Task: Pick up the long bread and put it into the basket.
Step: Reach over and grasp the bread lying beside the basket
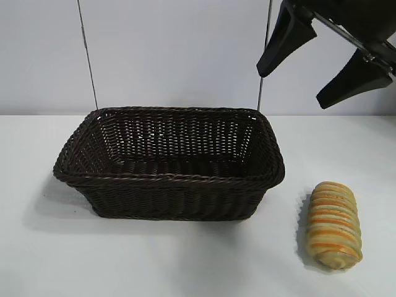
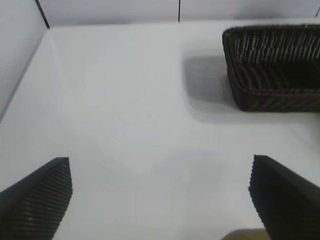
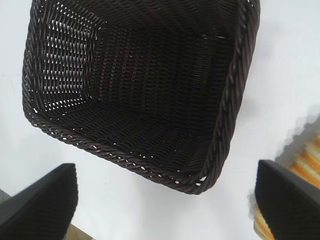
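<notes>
The long bread (image 1: 332,224), tan with orange-brown stripes, lies on the white table just right of the basket (image 1: 167,179). The basket is dark brown wicker with nothing in it. High above the basket's right end and the bread hangs my right gripper (image 1: 294,86), open and holding nothing. Its wrist view has the gripper (image 3: 165,172) over bare table beside the basket's corner (image 3: 225,125), with the bread (image 3: 307,160) partly hidden behind one finger. My left gripper (image 2: 159,175) is out of the exterior view. It stands open over bare table, well apart from the basket (image 2: 272,95).
Two thin dark rods (image 1: 86,55) (image 1: 265,55) rise along the white back wall behind the basket. White tabletop (image 1: 185,260) spreads in front of the basket and to its left. A side wall (image 2: 15,60) borders the table near the left arm.
</notes>
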`<state>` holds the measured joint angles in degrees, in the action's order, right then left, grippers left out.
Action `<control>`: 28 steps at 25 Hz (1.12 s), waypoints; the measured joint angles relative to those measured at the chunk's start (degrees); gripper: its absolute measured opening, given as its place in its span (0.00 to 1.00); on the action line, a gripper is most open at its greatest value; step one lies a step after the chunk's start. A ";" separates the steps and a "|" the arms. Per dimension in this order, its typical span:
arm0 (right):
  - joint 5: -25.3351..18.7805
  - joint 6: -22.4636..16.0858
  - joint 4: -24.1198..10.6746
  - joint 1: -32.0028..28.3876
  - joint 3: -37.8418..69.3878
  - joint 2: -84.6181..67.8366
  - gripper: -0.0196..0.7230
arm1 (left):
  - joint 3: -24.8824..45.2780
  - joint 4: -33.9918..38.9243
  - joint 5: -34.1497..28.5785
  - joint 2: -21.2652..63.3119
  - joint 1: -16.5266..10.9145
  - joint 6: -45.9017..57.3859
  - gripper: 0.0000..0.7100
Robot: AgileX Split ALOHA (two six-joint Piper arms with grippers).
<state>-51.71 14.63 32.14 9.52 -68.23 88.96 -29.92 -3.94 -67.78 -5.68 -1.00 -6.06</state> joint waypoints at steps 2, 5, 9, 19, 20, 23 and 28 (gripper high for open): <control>-0.10 0.00 -0.48 0.00 -0.06 0.00 0.95 | 0.79 -0.51 3.27 0.00 0.00 0.02 0.98; -1.35 -0.20 -3.37 0.00 -0.92 0.00 0.95 | 0.93 -0.62 4.38 0.12 0.00 0.02 0.98; -1.81 -5.48 -11.68 -0.25 -3.20 -1.18 0.95 | 1.70 -0.27 4.08 0.12 0.00 0.02 0.98; -4.78 -11.84 -21.74 -9.08 -0.37 -1.75 0.95 | 2.39 0.44 3.53 4.72 0.77 0.02 0.98; -3.75 -11.84 -21.74 -9.41 1.22 -1.75 0.95 | 2.39 0.44 3.45 6.00 0.77 0.02 0.98; 0.55 -11.84 -21.23 -9.63 6.26 -1.75 0.95 | 2.41 0.44 3.38 6.38 0.83 0.02 0.98; 11.77 -11.84 -19.39 -9.63 15.52 -1.75 0.95 | 2.41 0.44 3.38 6.38 1.03 0.02 0.98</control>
<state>-39.94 2.79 12.75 -0.11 -52.71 87.20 -27.51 -3.50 -64.40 0.70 0.04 -6.04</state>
